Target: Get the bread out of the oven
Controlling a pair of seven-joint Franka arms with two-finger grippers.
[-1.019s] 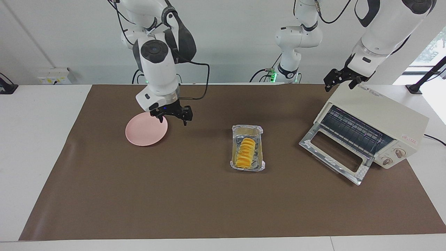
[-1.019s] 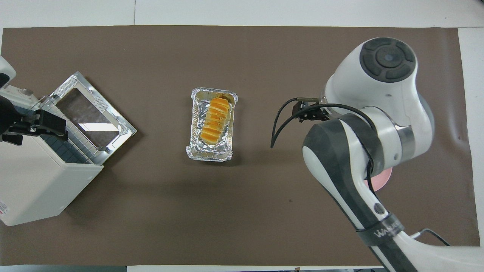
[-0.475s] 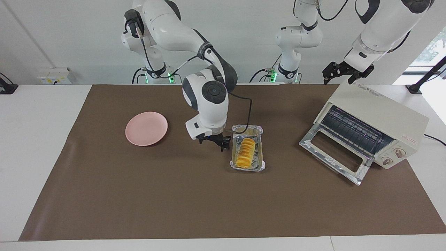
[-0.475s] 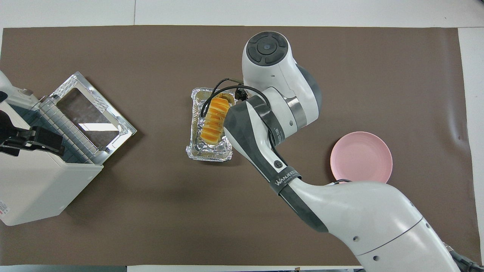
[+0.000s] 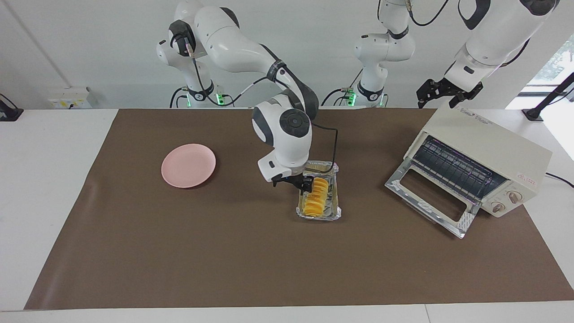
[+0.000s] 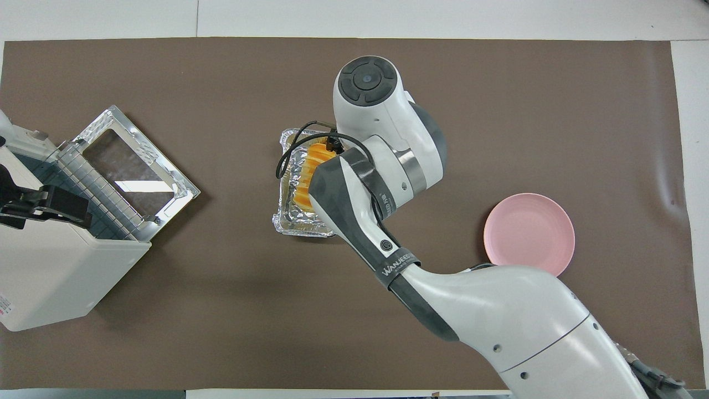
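The bread (image 5: pixel 315 198) is a ridged yellow-orange loaf lying in a crinkled foil tray (image 5: pixel 334 211) in the middle of the brown mat, outside the oven. My right gripper (image 5: pixel 297 184) is open and low over the tray's end nearer to the robots, its fingers still above the loaf. In the overhead view my right arm covers part of the bread (image 6: pixel 310 166) and hides the gripper. The cream-white oven (image 5: pixel 493 154) stands at the left arm's end with its glass door (image 5: pixel 430 197) dropped open. My left gripper (image 5: pixel 441 99) hangs open over the oven's top and waits.
A round pink plate (image 5: pixel 188 165) lies on the mat toward the right arm's end. In the overhead view the plate (image 6: pixel 529 233) sits beside my right arm's upper link. The oven's wire rack (image 5: pixel 453 167) holds nothing that I can see.
My right arm has swung from over the pink plate across the mat to the foil tray and lowered toward the bread. My left gripper has barely moved over the oven.
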